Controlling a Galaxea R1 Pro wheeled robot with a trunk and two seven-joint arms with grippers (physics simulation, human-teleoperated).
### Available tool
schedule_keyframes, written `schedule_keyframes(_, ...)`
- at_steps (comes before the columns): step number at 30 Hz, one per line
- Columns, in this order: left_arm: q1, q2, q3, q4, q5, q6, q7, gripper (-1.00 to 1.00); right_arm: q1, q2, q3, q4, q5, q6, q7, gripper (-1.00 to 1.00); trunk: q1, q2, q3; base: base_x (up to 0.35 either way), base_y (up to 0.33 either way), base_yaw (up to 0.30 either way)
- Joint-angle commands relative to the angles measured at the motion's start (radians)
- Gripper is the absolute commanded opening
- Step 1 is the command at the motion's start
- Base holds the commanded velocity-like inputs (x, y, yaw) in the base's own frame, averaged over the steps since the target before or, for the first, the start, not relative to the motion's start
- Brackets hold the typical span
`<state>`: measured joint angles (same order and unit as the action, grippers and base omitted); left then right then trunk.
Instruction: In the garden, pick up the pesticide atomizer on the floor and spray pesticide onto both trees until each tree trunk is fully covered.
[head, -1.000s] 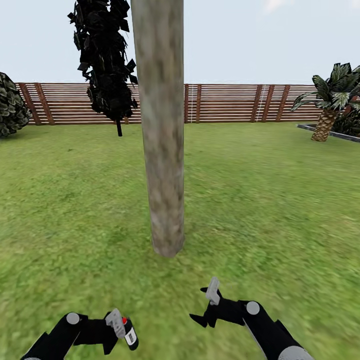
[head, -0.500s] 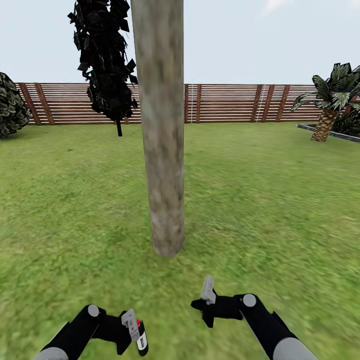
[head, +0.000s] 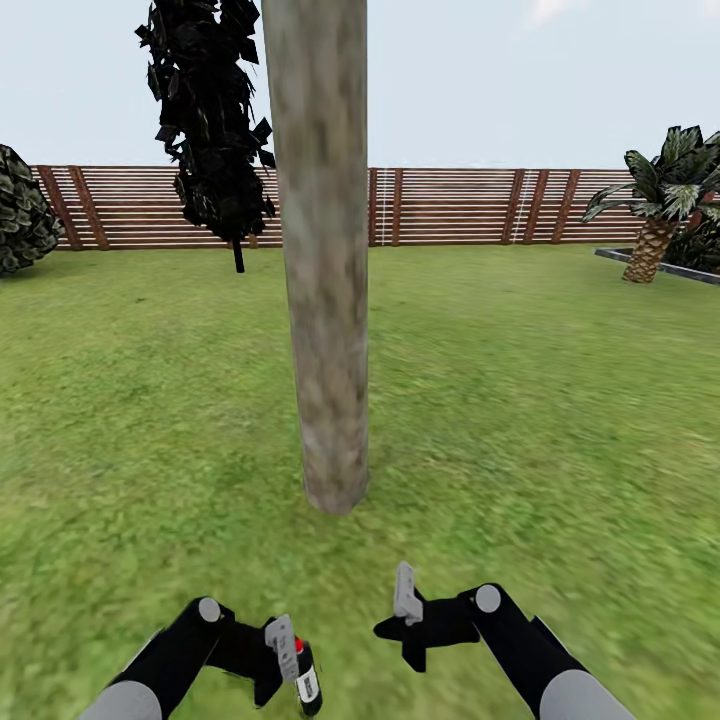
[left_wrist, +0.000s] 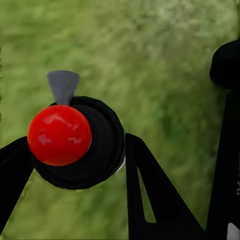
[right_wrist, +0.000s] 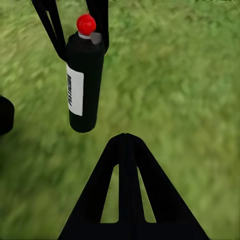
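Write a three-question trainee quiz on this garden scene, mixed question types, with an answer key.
1. True or false: the left gripper holds the pesticide atomizer.
2. What ground lies under both arms? A) stone paving B) lawn C) gravel
3. Fill in: the thick tree trunk stands straight ahead, and behind it runs a slatted wooden ____.

Key:
1. True; the fingers clamp the dark bottle near its red-capped top.
2. B
3. fence
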<state>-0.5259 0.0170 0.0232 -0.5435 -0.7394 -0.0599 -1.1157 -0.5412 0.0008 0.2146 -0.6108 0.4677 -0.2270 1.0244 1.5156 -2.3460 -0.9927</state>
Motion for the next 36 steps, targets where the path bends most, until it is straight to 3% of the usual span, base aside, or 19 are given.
schedule_keyframes(1, 0.000, -0.005, -0.001, -0.011, -0.001, -0.012, -0.001, -1.00, 0.000, 0.001, 0.000, 0.000, 0.000, 0.000, 0.002, -1.00, 0.000, 0.000, 0.000, 0.000, 0.000, 0.000)
schedule_keyframes(12, 0.001, -0.038, -0.014, -0.030, -0.004, -0.101, 0.010, -1.00, -0.030, 0.007, 0.000, -0.001, 0.000, 0.002, 0.035, -1.00, 0.000, 0.000, 0.000, 0.000, 0.000, 0.000)
schedule_keyframes(17, 0.001, -0.045, -0.106, -0.030, -0.003, -0.103, 0.057, -1.00, -0.035, 0.007, 0.000, -0.001, -0.001, 0.003, 0.035, -1.00, 0.000, 0.000, 0.000, 0.000, 0.000, 0.000)
schedule_keyframes(19, 0.001, -0.053, -0.123, -0.030, -0.002, -0.103, 0.083, -1.00, -0.035, 0.007, 0.000, -0.001, -0.001, 0.003, 0.036, -1.00, 0.000, 0.000, 0.000, 0.000, 0.000, 0.000)
schedule_keyframes(31, 0.001, -0.076, -0.127, -0.030, 0.001, -0.103, 0.092, -1.00, -0.036, 0.007, 0.000, -0.001, -0.001, 0.003, 0.036, -1.00, 0.000, 0.000, 0.000, 0.000, 0.000, 0.000)
schedule_keyframes(36, 0.001, -0.098, -0.127, -0.032, 0.001, -0.102, 0.094, -1.00, -0.036, 0.007, 0.000, -0.001, -0.001, 0.003, 0.036, -1.00, 0.000, 0.000, 0.000, 0.000, 0.000, 0.000)
